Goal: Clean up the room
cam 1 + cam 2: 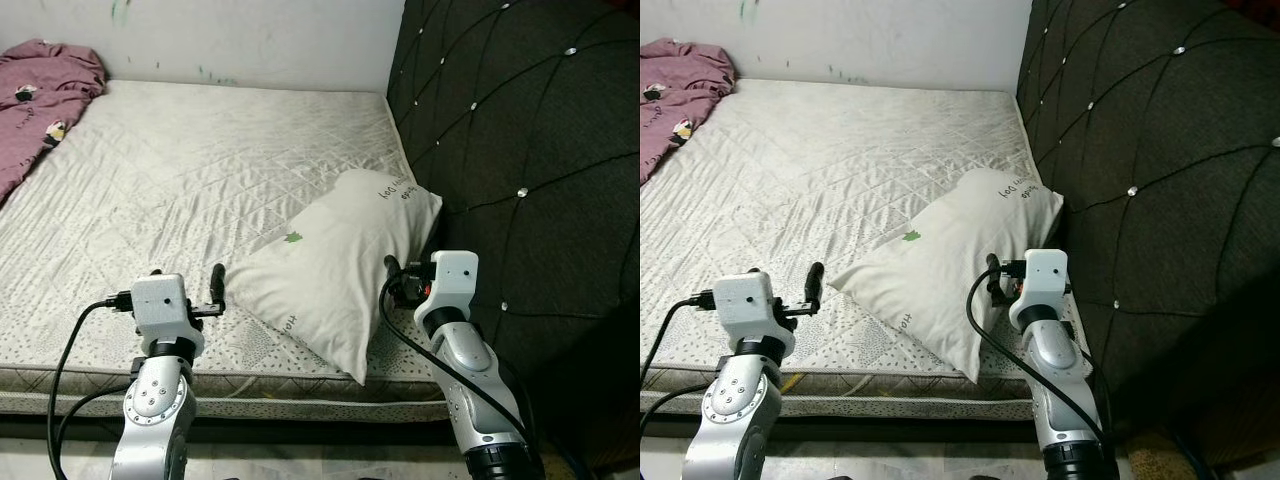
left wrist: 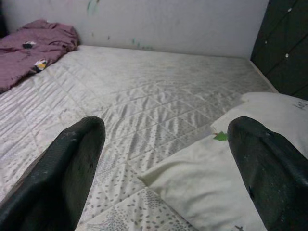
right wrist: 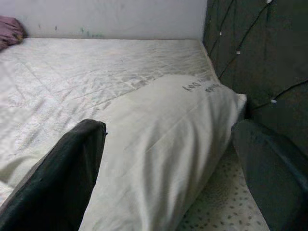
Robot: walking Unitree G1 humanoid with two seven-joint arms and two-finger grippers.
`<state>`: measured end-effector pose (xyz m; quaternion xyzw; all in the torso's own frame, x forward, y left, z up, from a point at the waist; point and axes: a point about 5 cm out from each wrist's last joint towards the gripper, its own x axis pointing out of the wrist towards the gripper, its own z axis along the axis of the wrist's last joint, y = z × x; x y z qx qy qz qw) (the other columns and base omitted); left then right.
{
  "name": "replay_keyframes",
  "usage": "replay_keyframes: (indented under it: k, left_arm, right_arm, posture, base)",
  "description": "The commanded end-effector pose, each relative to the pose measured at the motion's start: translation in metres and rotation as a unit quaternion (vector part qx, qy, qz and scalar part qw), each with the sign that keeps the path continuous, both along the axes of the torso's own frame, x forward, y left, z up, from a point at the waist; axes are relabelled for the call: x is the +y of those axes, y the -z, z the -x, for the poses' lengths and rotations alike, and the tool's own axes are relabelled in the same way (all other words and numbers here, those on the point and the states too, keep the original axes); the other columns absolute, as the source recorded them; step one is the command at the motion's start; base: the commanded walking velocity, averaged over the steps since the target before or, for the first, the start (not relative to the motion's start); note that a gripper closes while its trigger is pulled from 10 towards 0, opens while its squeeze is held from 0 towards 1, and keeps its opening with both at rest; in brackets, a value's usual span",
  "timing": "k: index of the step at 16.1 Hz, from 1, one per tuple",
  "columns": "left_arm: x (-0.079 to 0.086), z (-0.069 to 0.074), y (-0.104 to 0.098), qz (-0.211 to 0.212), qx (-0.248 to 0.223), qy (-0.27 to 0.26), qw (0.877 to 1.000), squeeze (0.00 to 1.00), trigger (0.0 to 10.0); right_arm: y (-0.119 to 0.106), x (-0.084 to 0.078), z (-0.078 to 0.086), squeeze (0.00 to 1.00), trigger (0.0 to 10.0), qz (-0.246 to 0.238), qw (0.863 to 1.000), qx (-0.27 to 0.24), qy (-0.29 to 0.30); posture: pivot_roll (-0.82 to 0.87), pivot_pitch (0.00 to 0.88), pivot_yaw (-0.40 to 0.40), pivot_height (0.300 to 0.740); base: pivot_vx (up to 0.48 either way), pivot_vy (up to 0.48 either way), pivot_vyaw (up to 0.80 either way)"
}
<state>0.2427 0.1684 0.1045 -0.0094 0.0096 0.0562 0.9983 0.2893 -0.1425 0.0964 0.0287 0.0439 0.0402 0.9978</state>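
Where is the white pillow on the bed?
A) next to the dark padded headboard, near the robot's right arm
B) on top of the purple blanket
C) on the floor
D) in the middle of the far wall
A: the pillow lies on the mattress with one end against the dark headboard, in front of the right pincer, while the purple blanket sits in the far corner on the other side.

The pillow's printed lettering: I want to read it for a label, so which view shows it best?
The left eye view: the pillow lies whole there, its lettering near the headboard, though too small to read. The right eye view matches. The right wrist view shows the lettering closer but blurred; the left wrist view shows much of the pillow with the green mark.
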Motion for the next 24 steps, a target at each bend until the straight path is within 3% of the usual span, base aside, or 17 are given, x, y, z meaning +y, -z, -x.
replay_keyframes:
  k: [1,10,19,24]
  left_arm:
    - [0.0003,-0.0006,0.0,0.004,0.005,-0.004,1.0,0.0,10.0]
    - [-0.0001,-0.0036,-0.0005,0.006,0.004,-0.002,1.0,0.0,10.0]
    - [-0.0035,-0.0034,-0.0051,0.007,-0.012,0.032,0.999,0.0,10.0]
    - [-0.0044,-0.0025,-0.0058,0.009,-0.014,0.037,0.999,0.0,10.0]
  right_arm:
    - [-0.004,-0.0007,0.0,0.0,10.0,0.001,1.0,-0.005,-0.002]
    - [-0.0035,-0.002,-0.0044,0.0,10.0,0.003,1.0,-0.001,-0.001]
    - [-0.0052,-0.0012,-0.0068,0.0,10.0,0.005,1.0,-0.011,0.001]
    - [-0.0042,-0.0024,-0.0068,0.0,10.0,0.006,1.0,-0.01,0.005]
  posture:
    - [0.0,0.074,-0.019,0.74]
    - [0.0,0.063,-0.023,0.74]
    - [0.0,0.058,-0.02,0.74]
    - [0.0,0.062,-0.02,0.74]
  base:
    - [0.0,0.0,0.0]
    - [0.0,0.0,-0.8]
    - [0.0,0.0,0.0]
    - [0.292,0.0,-0.32]
